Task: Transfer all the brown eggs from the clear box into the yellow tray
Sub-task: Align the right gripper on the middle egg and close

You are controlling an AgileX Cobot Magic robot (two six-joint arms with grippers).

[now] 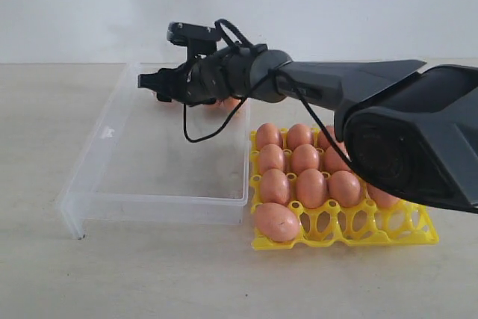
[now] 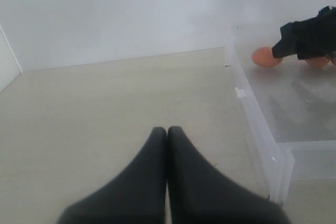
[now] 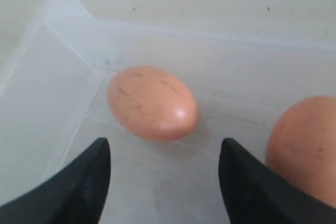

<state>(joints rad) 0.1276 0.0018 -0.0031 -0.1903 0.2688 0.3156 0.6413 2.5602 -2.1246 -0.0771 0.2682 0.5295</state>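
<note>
Hovering with jaws wide apart and nothing between them, the right end effector is poised just short of a brown egg lying near a far corner of the clear box, a second egg just beside it, while the left end effector is seen pressed together over the bare bench. A pick-up is judged to be in hand: the jaws must be lowered around the smooth, faintly speckled orange-brown shell and closed gently. Most cups of the yellow tray are already filled.
</note>
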